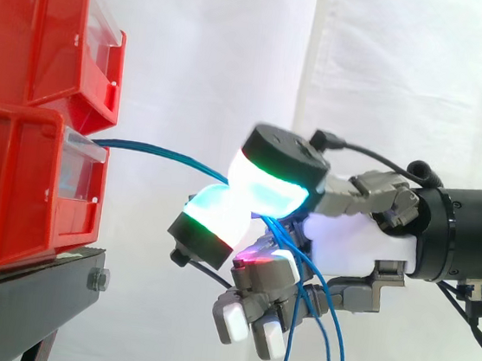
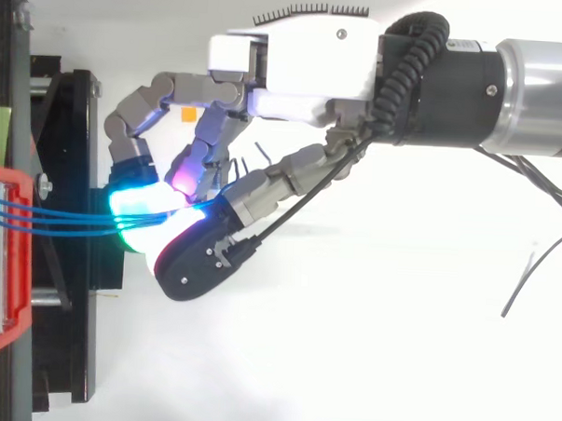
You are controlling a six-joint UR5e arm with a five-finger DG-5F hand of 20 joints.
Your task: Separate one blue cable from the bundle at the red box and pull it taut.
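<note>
I see robot hand (image 1: 347, 241) pinching blue cables (image 1: 149, 146) between glowing pads (image 1: 261, 192), near lower red bin (image 1: 13, 189). Looks like several strands caught, not one. Best: keep one strand only, then pull slow, straight away from bin.

Bright, even light is falling on the white curtain (image 1: 409, 78), leaving only faint folds of shadow. Right of the red bins (image 1: 30, 122), the fingers (image 1: 266, 192) are glowing white and cyan, their glare bleeding outward. Below the bins, the stand (image 1: 19, 295) is lying in shade.
</note>
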